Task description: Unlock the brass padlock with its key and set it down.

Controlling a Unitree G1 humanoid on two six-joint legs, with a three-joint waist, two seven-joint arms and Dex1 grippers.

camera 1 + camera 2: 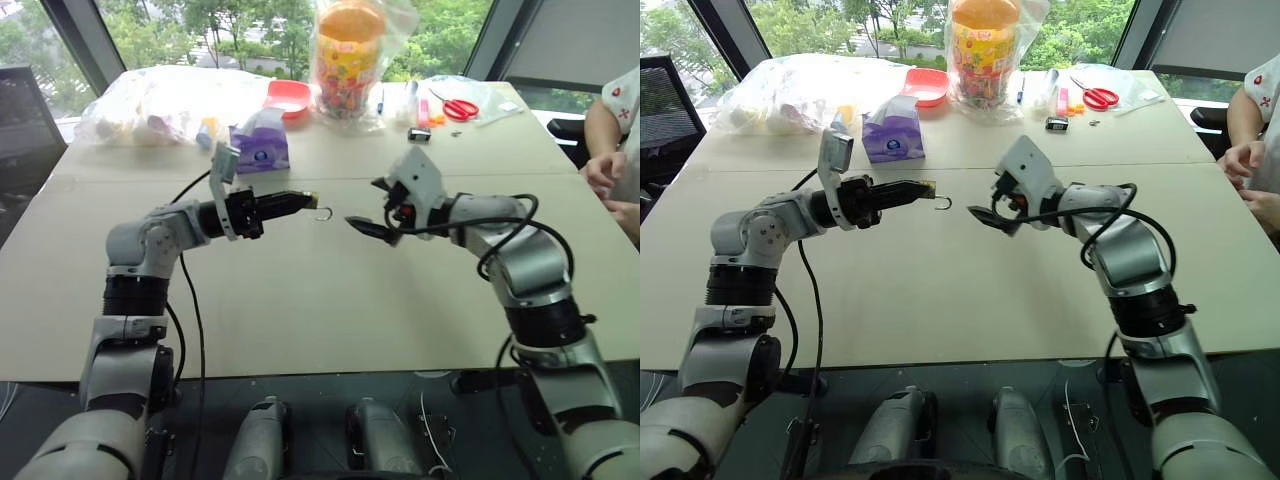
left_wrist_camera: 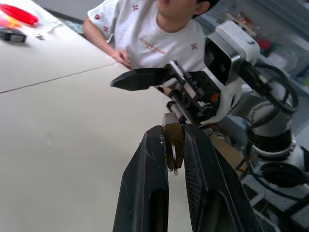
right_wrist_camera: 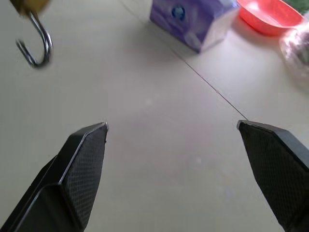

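2 grippers facing: left gripper clamped on brass padlock, open shackle hooking right towards wide-open, empty right gripper just beside

A wide, pale beige table fills the scene, a thin seam running across it from left to right, and daylight falls evenly over its top. Behind its far edge stand tall windows with dark slanted frames, green trees showing through the glass, and at the far right a grey blind covers one pane. A black chair stands at the far left beside the table, and below the table's near edge the floor is dark grey.
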